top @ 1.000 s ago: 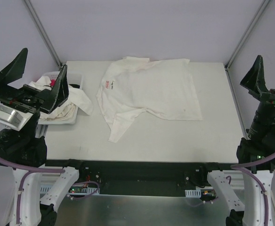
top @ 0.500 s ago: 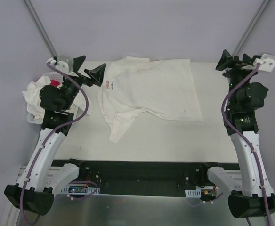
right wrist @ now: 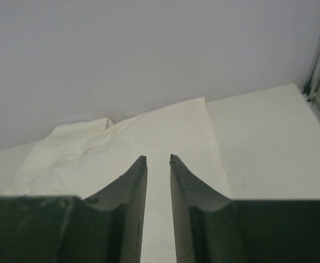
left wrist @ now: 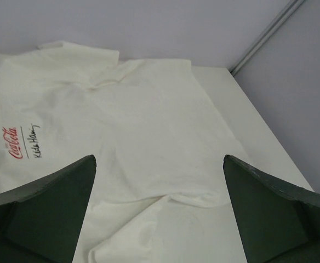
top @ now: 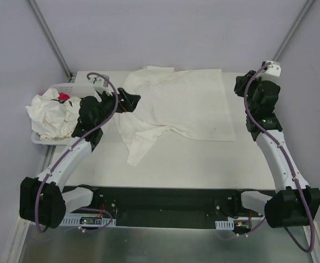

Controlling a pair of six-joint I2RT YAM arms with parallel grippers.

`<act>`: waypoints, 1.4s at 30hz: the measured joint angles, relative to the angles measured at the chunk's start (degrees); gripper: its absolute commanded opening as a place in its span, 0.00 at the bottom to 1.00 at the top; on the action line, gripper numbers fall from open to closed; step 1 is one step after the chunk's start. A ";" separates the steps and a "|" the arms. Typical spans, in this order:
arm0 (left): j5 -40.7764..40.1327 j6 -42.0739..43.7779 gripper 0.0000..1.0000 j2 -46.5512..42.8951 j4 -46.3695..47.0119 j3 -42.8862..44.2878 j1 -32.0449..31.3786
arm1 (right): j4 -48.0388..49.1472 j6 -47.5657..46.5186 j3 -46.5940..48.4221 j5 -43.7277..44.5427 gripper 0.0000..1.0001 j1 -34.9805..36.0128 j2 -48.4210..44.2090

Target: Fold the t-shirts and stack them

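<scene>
One off-white t-shirt (top: 176, 104) lies spread on the table, with a small red logo (left wrist: 17, 143) on its chest and one sleeve trailing toward the near edge. More t-shirts (top: 50, 112) are heaped in a white basket (top: 75, 87) at the left. My left gripper (top: 128, 102) hovers over the spread shirt's left side, open wide and empty, and the shirt (left wrist: 121, 120) shows between its fingers (left wrist: 159, 159). My right gripper (top: 241, 87) is beside the shirt's far right corner. Its jaws (right wrist: 158, 158) stand a narrow gap apart with nothing between them, above the shirt (right wrist: 165, 126).
A small red packet (top: 63, 97) pokes out of the heap in the basket. Grey walls and metal posts (top: 50, 38) close off the table's back and sides. Bare table (top: 204, 159) lies between the shirt and the near edge.
Both arms have swung from raised poses at the sides down and forward over the table. The right jaws have gone from wide open to a narrow gap. The left jaws stayed wide.
</scene>
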 measured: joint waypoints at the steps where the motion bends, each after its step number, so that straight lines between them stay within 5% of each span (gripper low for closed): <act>1: 0.39 -1.05 0.99 1.55 0.07 -0.07 -0.24 | -0.26 0.68 -0.09 -0.57 0.29 0.07 0.92; 8: 2.69 -7.80 0.99 8.00 0.09 -3.52 -1.33 | -1.46 4.52 -4.94 -4.11 0.34 1.38 6.69; 25: -0.85 -14.88 0.99 1.86 -3.48 -14.49 -6.84 | -2.89 8.61 -8.81 -9.46 0.39 6.38 15.74; 42: -3.34 -15.80 0.98 19.85 -3.32 -9.70 -6.84 | -3.28 9.16 -8.79 -9.55 0.39 6.62 13.64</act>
